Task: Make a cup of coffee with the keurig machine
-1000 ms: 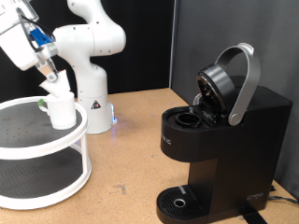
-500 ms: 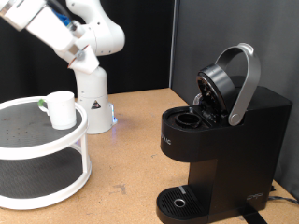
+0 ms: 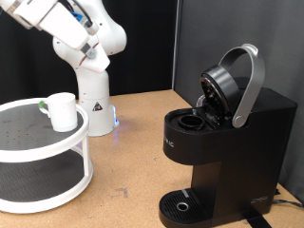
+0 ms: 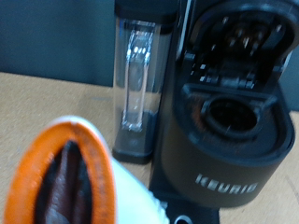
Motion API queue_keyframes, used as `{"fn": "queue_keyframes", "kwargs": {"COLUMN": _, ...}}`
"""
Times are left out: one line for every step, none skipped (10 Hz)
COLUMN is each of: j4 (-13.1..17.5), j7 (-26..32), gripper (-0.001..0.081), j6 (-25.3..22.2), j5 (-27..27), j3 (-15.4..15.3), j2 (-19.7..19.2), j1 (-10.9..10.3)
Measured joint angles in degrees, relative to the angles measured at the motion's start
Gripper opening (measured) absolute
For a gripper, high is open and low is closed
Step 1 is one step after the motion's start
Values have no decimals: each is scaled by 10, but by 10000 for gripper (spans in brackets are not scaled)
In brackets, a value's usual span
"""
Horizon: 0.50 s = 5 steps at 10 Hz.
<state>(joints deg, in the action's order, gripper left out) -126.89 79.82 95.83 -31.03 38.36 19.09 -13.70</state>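
Note:
The black keurig machine [image 3: 228, 142] stands at the exterior view's right with its grey handle [image 3: 249, 85] raised and its brew head open. The pod chamber [image 3: 190, 122] looks empty; it also shows in the wrist view [image 4: 227, 114]. The white cup [image 3: 63, 110] stands on the top tier of a round white shelf [image 3: 38, 157] at the left. My gripper [image 3: 93, 46] is high at the upper left, well above and to the right of the cup. In the wrist view a white pod with an orange rim and brown top [image 4: 70, 182] sits right in front of the camera, held in the air.
The white robot arm base [image 3: 93, 95] stands behind the shelf. The machine's clear water tank [image 4: 137, 79] is at its side. A round drip tray [image 3: 180, 204] sits at the machine's foot. Bare wooden tabletop [image 3: 133, 157] lies between shelf and machine.
My gripper was down by the cup on the shelf a second ago. It has risen and swung right, towards the machine. The cup has stayed on the shelf.

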Motion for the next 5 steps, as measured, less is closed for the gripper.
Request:
{"fn": "queue_keyframes", "kwargs": {"j4": 1, "j7": 6, "gripper": 82, "j6": -1, "j5": -10, "j3": -2, "j2": 0, "j1": -5}}
{"fn": "queue_keyframes", "kwargs": {"j4": 4, "j7": 4, "gripper": 82, "j6": -1, "j5": -19, "j3": -7, "j2": -2, "j1": -14}}
{"fn": "queue_keyframes", "kwargs": {"j4": 11, "j7": -5, "gripper": 82, "j6": -6, "j5": -23, "j3": -14, "j2": -9, "j1": -23}}
{"fn": "queue_keyframes", "kwargs": {"j4": 20, "j7": -15, "gripper": 82, "j6": -6, "j5": -32, "j3": -22, "j2": -19, "j1": -31}}
{"fn": "queue_keyframes", "kwargs": {"j4": 27, "j7": -27, "gripper": 82, "j6": 0, "j5": -38, "j3": -33, "j2": -27, "j1": -38}}
